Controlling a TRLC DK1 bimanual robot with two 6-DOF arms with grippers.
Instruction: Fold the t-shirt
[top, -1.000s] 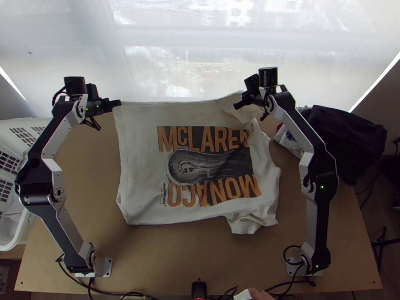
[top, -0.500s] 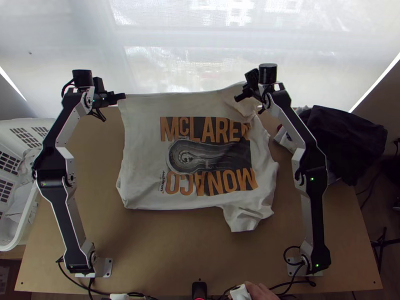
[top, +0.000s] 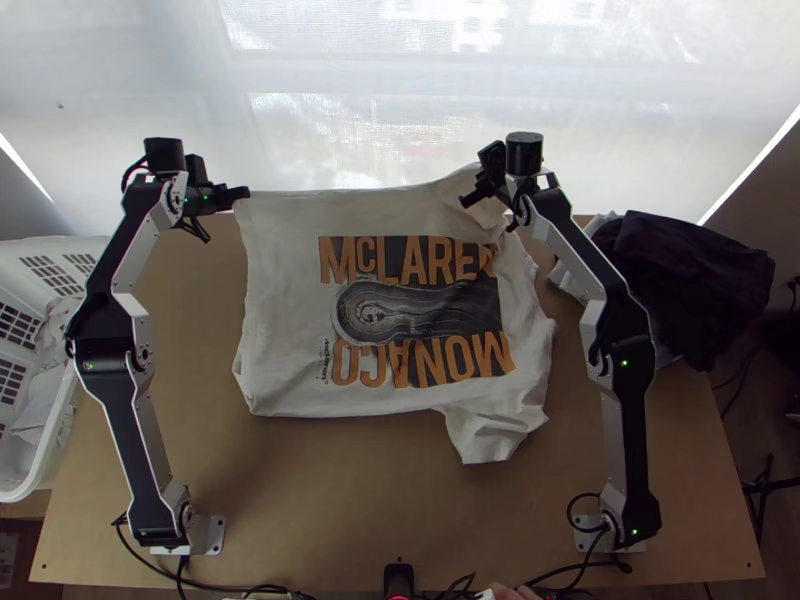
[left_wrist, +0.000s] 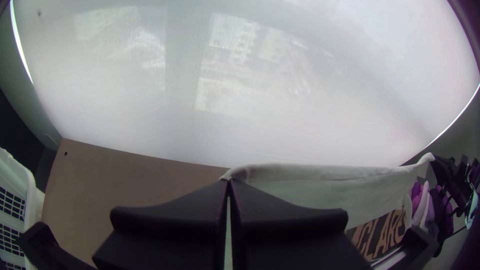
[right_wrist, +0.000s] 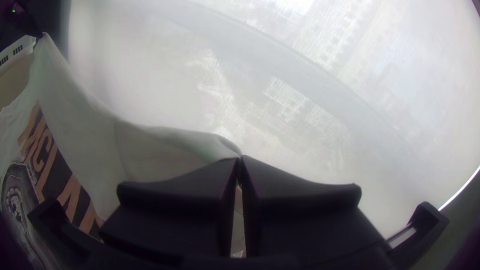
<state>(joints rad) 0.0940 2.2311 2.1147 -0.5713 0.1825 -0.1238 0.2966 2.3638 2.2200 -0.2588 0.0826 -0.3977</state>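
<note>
Okay, so the t-shirt (top: 285, 300) lay mostly spread near the basket (top: 50, 246), left gripper (left_wrist: 228, 181) clamped on the corner nearest the basket, right gripper (right_wrist: 240, 158) pinching that edge farther off. Folding well probably meant matched speed, edge taut.

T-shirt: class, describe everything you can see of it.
The white t-shirt, of thin-looking cloth, is mostly spread over the table, wrinkled towards its sleeve end. Orange lettering and a dark picture mark it. The left gripper pinches one far corner, the right gripper the far edge near the other end.
</note>
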